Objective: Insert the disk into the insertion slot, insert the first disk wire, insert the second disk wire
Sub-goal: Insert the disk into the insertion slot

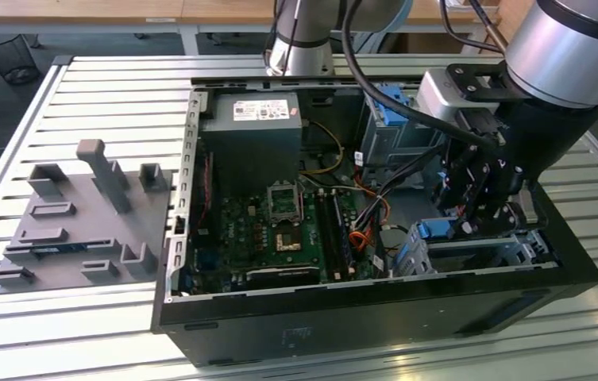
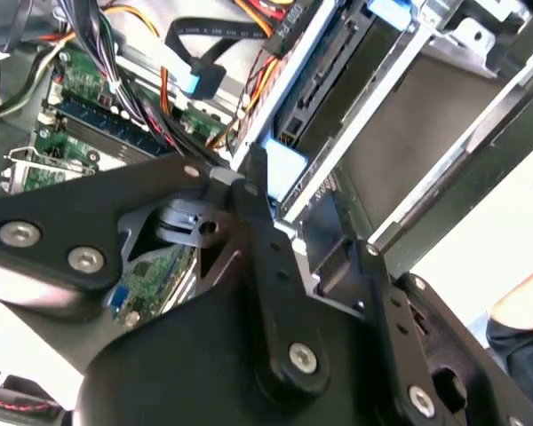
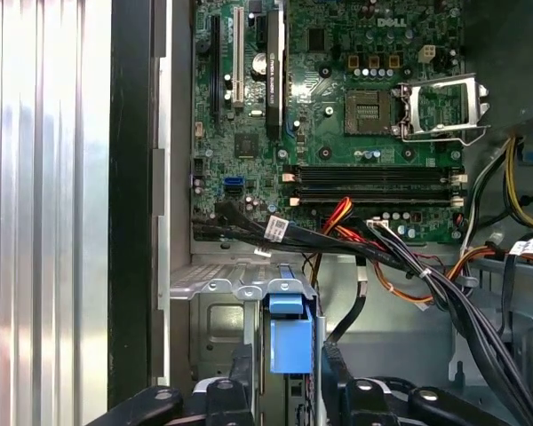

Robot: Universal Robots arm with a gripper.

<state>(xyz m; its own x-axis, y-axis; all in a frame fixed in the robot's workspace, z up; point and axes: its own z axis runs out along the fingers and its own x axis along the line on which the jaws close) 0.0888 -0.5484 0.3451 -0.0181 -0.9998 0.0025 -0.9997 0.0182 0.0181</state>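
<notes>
claw (image 1: 481,224): we see it lowered into the open case, at the exterior view's right, right at the mouth of the insertion slot; whether it is clamped or loose we cannot tell.
disk (image 3: 290,343): its bright blue carrier end shows at the slot's mouth, on the side facing the motherboard, just beside the claw (how deep the rest sits we cannot make out).
insertion slot (image 1: 488,252): a low silver-grey cage in the case's corner, at the exterior view's lower right.
blue-plugged cable (image 2: 198,82): black and flat, we find it lying over the bare case floor between the board and the slot with its plug end free, apart from the disk.
cable bundle (image 3: 409,266): black leads with orange and red strands cross between the motherboard (image 3: 338,106) and the slot.
case (image 1: 383,325): a black tower on its side, lid off, resting on the slatted metal counter (image 1: 86,341).
fixture tray (image 1: 76,222): grey, on the counter at the exterior view's left, well apart from the claw.
</notes>
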